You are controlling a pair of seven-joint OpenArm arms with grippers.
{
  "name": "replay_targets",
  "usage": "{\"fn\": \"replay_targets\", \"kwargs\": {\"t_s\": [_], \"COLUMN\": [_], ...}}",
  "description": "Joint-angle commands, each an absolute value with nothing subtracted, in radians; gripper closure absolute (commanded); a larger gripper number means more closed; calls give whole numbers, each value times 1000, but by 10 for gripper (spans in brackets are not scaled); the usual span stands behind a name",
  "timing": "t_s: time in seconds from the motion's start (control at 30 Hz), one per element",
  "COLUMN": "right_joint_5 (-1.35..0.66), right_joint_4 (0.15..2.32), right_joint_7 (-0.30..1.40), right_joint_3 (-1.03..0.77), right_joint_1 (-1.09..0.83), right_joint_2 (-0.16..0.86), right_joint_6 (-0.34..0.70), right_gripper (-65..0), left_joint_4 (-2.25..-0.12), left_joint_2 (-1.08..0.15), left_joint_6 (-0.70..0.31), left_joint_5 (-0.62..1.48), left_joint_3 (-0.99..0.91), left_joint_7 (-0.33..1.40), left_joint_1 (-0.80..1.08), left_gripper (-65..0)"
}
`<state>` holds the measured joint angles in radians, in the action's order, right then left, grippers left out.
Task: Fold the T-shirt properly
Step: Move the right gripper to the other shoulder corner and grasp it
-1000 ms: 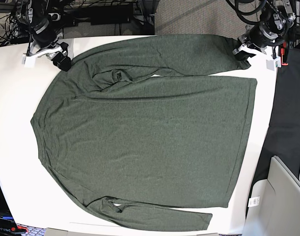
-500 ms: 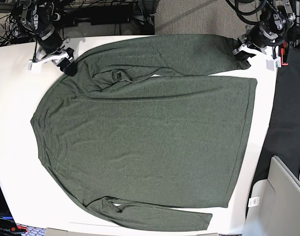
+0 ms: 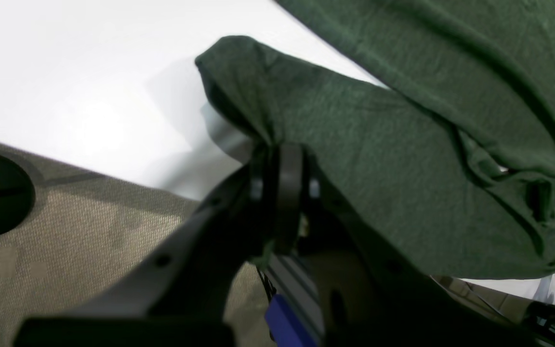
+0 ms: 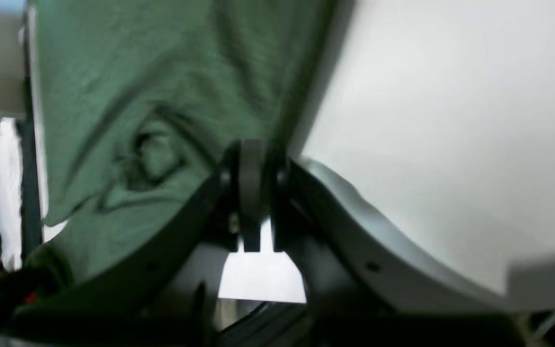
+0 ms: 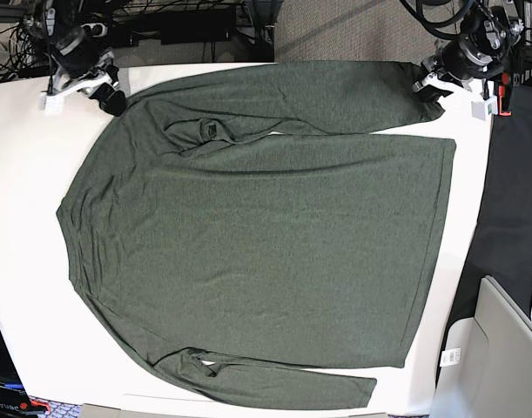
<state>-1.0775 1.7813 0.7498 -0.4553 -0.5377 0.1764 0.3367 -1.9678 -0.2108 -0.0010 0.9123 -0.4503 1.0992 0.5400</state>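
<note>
The dark olive-green T-shirt (image 5: 266, 226) lies flat across the white table (image 5: 22, 218). One long sleeve is folded along its far edge and the other along its near edge. My left gripper (image 5: 428, 94) is at the far right, shut on the cuff end of the far sleeve. In the left wrist view the fabric (image 3: 403, 168) bunches between the closed fingers of that gripper (image 3: 282, 178). At the far left, my right gripper (image 5: 111, 100) is shut on the shirt's shoulder edge. The right wrist view shows the cloth (image 4: 138, 96) pinched in that gripper (image 4: 252, 168).
A black cloth (image 5: 514, 200) hangs over the table's right side. A grey box (image 5: 496, 357) stands at the near right corner. Cables and dark gear run behind the table's far edge, and carpet floor (image 3: 65, 250) lies beyond it.
My right gripper has closed on the shirt's shoulder edge, then drawn it slightly up and to the left. The left gripper has stayed shut on the cuff.
</note>
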Motion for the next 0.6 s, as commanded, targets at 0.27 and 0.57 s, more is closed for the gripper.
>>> {"fn": "replay_targets", "kwargs": {"t_s": [0.27, 0.57], "right_joint_5": [-1095, -1053], "right_joint_4": [1908, 1900], "right_joint_7": [736, 736], "right_joint_3": [-565, -559], "right_joint_1": [-648, -599], "right_joint_2": [213, 209], "right_joint_6": [389, 375], "right_gripper": [-9, -49], "left_joint_4": [-2025, -2038], "left_joint_2": [-223, -234], "left_joint_6": [-5, -5], "left_joint_5": [926, 928], "left_joint_3": [-461, -498], "left_joint_7": [1090, 1090], "left_joint_1": [590, 596], "left_gripper": [0, 0]}}
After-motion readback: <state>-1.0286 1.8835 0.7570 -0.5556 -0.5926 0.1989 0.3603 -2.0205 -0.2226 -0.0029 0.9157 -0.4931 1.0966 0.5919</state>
